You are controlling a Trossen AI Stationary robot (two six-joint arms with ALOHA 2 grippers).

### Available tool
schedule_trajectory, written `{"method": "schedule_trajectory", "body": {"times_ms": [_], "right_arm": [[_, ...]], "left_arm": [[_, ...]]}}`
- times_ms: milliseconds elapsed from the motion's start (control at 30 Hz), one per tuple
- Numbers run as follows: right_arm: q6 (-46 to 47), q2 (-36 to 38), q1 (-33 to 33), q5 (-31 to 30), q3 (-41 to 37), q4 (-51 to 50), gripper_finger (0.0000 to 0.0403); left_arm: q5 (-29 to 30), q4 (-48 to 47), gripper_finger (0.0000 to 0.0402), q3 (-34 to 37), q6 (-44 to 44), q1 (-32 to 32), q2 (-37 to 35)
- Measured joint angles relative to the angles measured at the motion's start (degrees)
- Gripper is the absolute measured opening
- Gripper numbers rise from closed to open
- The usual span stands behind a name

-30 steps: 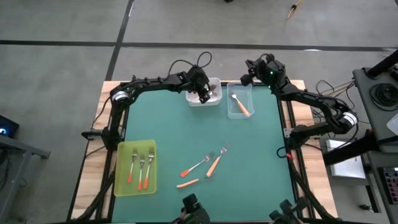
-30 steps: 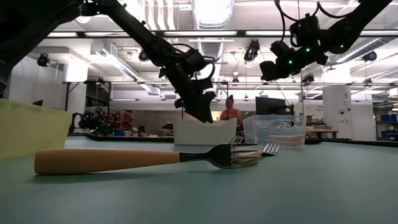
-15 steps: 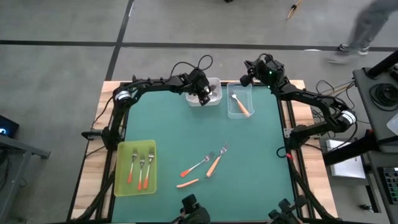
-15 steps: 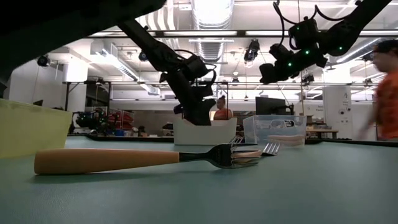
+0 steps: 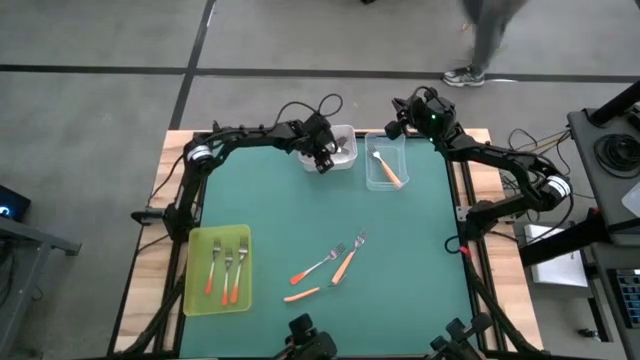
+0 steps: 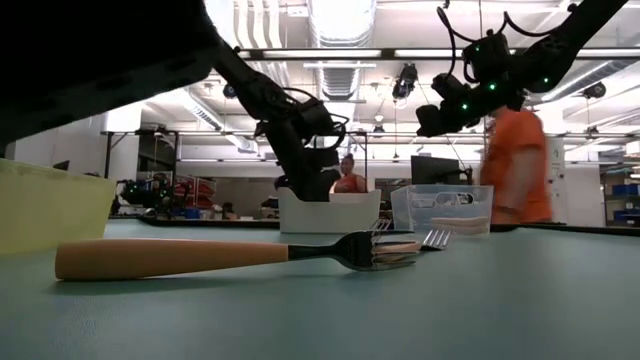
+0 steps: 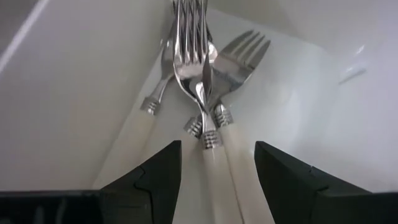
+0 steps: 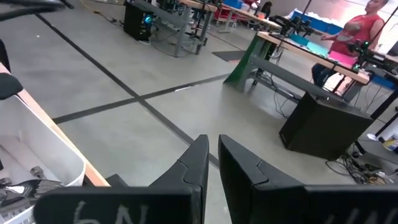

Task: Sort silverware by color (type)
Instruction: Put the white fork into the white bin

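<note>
- Nearest, toward the table's [image 5: 400, 230] front edge, three loose forks lie close together: a light orange fork [image 5: 301, 294] in front, then a red-orange fork [image 5: 318, 267] and an orange fork [image 5: 346, 262] whose tines lie a little apart just behind it.
- By the front left corner, the yellow-green tray [image 5: 197, 275] holds three red-orange forks [image 5: 228, 271] side by side, tines pointing to the far edge.
- Farther back, at the far edge, the white tray [image 5: 349, 149] holds the white-handled forks [image 7: 205, 93], several overlapping with tines bunched together.
- Right over that tray's left side sits the left gripper [image 5: 322, 158], its fingers [image 7: 152, 180] half open and holding nothing, with the white handles showing between them.
- Just right of the white tray, the clear tray [image 5: 385, 165] holds one light orange fork [image 5: 388, 170] lying aslant.
- Behind the clear tray, at the far edge, the right gripper [image 5: 400, 112] hangs raised with its fingers [image 8: 193, 163] nearly together and empty.
- Beyond the table, a person in an orange top [image 6: 518, 160] shows in the room.
</note>
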State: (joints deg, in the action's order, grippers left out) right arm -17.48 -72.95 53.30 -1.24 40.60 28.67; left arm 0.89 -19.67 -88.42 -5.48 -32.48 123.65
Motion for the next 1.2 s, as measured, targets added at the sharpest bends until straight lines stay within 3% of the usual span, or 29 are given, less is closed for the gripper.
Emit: {"method": "schedule_trajectory", "body": {"times_ms": [1033,1200], "right_arm": [[0.80,0.00,0.00,0.01,0.00,-0.13,0.0027],[0.80,0.00,0.00,0.01,0.00,-0.15,0.0027]], "left_arm": [[-0.34,-7.24,0.0144,-0.07,3.73,-0.79,-0.12],[-0.38,-7.16,0.0118,-0.04,3.61,-0.79,-0.12]]}}
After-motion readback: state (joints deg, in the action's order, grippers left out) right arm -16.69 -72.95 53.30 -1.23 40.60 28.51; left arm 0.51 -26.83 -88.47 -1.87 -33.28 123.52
